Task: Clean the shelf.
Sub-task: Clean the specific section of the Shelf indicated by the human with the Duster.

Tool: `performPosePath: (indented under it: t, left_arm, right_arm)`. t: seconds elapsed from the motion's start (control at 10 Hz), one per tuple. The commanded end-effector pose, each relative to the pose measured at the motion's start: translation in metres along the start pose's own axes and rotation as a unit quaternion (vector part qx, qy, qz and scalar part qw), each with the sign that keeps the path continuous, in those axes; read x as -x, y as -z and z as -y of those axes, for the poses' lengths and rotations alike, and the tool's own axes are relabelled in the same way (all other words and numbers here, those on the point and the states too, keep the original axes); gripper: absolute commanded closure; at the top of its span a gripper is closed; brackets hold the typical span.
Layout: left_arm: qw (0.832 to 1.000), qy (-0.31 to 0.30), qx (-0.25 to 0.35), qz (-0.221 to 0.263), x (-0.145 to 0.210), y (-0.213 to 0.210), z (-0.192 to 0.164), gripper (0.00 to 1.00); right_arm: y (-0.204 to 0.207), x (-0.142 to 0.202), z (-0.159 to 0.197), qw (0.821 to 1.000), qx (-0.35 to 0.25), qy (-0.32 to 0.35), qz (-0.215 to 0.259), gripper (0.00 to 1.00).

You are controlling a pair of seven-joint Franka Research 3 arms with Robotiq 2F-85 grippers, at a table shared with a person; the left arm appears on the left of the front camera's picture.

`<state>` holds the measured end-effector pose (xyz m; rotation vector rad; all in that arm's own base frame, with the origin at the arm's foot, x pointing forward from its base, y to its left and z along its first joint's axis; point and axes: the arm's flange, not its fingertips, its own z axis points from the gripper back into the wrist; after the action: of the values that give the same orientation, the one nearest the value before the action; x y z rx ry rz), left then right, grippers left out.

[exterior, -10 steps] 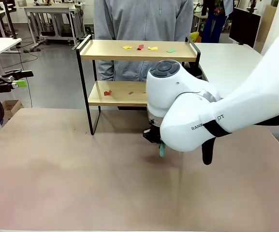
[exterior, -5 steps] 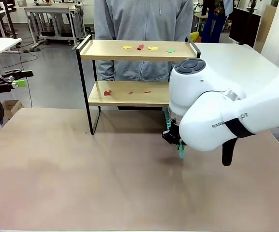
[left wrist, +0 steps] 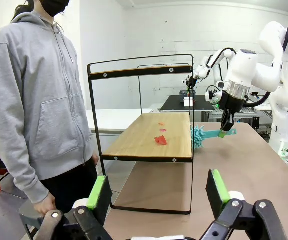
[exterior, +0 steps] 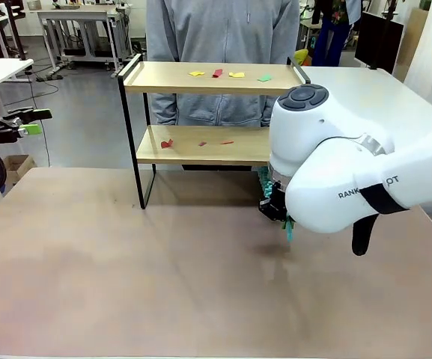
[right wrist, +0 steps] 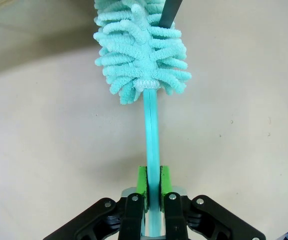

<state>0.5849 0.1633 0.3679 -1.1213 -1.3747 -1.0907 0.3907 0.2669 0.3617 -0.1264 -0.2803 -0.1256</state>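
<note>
Scraps (exterior: 217, 73) on shelf (exterior: 171, 79): four above, three below

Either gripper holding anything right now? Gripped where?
Right gripper is shut on the teal duster, pinching its thin handle well back from the fluffy head. Left gripper is open, holding nothing.

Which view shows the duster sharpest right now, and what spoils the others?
Right wrist view: duster sharp, evenly lit, clamped in the right gripper. Front view: the right arm hides most of it, faint shadow on the table. Left wrist view: small and distant beside the shelf.
</note>
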Motion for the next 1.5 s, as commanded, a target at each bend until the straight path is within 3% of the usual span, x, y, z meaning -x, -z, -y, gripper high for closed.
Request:
performPosePath:
  t: [0.0, 0.2, 0.4, 0.7, 1.0, 1.4]
  left_arm:
    - [1.0, 0.008, -0.002, -0.001, -0.003, 0.001, 0.001, 0.0]
    - [1.0, 0.008, -0.002, -0.001, -0.003, 0.001, 0.001, 0.0]
    - [1.0, 0.008, -0.002, -0.001, -0.003, 0.001, 0.001, 0.0]
    - [1.0, 0.008, -0.002, -0.001, -0.003, 0.001, 0.001, 0.0]
    - [1.0, 0.008, -0.002, -0.001, -0.003, 0.001, 0.001, 0.0]
    - [1.0, 0.008, -0.002, -0.001, -0.003, 0.001, 0.001, 0.0]
  right_arm:
    - [0.001, -0.002, 0.002, 1.0, -0.002, 0.005, -0.003, 0.87]
    - [0.001, 0.0, 0.0, 1.0, 0.001, 0.0, -0.001, 0.87]
    - [-0.028, 0.012, 0.023, 0.997, -0.009, -0.064, 0.035, 0.87]
    - [-0.055, 0.017, 0.043, 0.989, -0.04, -0.135, 0.038, 0.87]
    - [-0.075, 0.017, 0.049, 0.967, -0.103, -0.233, 0.013, 0.87]
    - [-0.097, 0.024, 0.058, 0.933, -0.142, -0.328, -0.032, 0.87]
